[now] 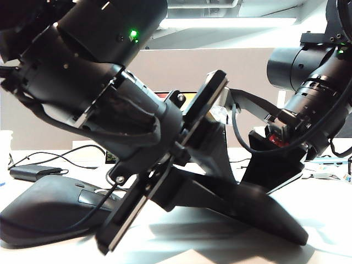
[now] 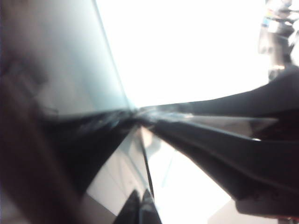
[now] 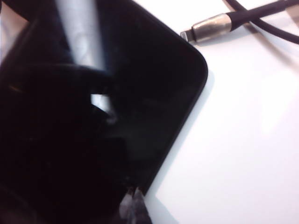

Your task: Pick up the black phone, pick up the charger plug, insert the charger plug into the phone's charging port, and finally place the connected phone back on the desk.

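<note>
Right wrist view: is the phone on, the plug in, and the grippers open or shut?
black phone: screen dark.
charger plug: unplugged, lying on the desk near the phone.
right gripper: shut, tips at the phone's edge.
left gripper: left side, too blurred to tell.

White surface (image 1: pixel 330 242) fills the foreground, glossy, with soft dark shadows on it. Grey-brown fabric partition (image 1: pixel 165 69) stands along its far edge. Above the partition a bright ceiling light strip (image 1: pixel 231 22), overexposed, beside pale ceiling panels. Strong backlight from up there; the left wrist view is mostly blown out to white. Clutter at the far right edge of the surface, too blurred to identify. Right wrist view shows mostly the black phone, with white surface on the right, evenly lit.
</note>
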Motion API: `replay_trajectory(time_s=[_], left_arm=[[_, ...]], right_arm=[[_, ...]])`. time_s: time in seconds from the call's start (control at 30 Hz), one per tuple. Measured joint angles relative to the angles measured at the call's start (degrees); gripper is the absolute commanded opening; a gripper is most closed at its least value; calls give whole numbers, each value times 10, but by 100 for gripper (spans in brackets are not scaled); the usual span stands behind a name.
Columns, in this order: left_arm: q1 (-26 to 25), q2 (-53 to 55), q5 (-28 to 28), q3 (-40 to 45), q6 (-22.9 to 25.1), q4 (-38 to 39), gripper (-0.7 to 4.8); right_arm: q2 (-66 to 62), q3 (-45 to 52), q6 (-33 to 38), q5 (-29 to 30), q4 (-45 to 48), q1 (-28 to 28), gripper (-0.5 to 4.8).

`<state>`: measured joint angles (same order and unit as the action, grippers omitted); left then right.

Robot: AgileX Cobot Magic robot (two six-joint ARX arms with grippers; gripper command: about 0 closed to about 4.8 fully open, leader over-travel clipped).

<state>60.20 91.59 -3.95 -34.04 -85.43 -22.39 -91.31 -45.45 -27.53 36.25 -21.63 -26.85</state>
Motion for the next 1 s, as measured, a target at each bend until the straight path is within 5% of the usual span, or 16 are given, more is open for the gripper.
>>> replay_trajectory(time_s=[0.3, 0.47, 0.73, 0.83, 1.0], left_arm=[[-2, 0, -2, 2, 0, -1, -6], [-2, 0, -4, 2, 41, -7, -6], [-2, -26, -16, -2, 187, -23, -6], [-2, -66, -16, -5, 278, -24, -6], [-1, -154, 29, -10, 403, 71, -6]], right_arm=[[1, 0, 0, 0, -2, 1, -1], [16, 0, 4, -1, -5, 1, -1], [140, 0, 18, -75, -22, -1, -1], [198, 0, 20, -95, -27, -1, -1], [275, -23, 51, -136, -28, -1, -1]])
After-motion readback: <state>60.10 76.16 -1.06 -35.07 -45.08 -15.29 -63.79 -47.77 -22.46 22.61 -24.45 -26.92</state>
